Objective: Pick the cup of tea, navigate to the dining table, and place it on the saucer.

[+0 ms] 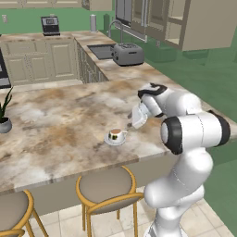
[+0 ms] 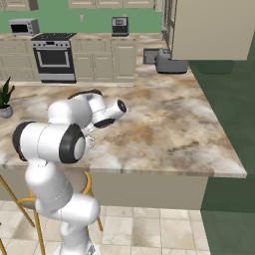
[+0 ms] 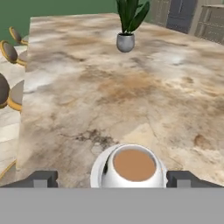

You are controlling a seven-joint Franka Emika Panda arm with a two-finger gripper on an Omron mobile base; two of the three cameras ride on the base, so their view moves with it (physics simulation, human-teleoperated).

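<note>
A small white cup of tea (image 1: pixel 115 134), brown liquid visible inside, sits on a round white saucer (image 1: pixel 114 140) near the front edge of a wide marbled beige desk (image 1: pixel 55 125). In the hand view, the cup (image 3: pixel 133 167) lies between the two dark fingertips (image 3: pixel 43 178), which stand wide apart and clear of it: the claw (image 3: pixel 113 179) is open. The white arm (image 1: pixel 185 134) bends beside the saucer. A potted plant (image 3: pixel 127 26) stands far across the desk. Round stools (image 1: pixel 107 187) sit below the front edge. A toaster (image 1: pixel 127 53) rests on the cream-cabinet counter beyond.
</note>
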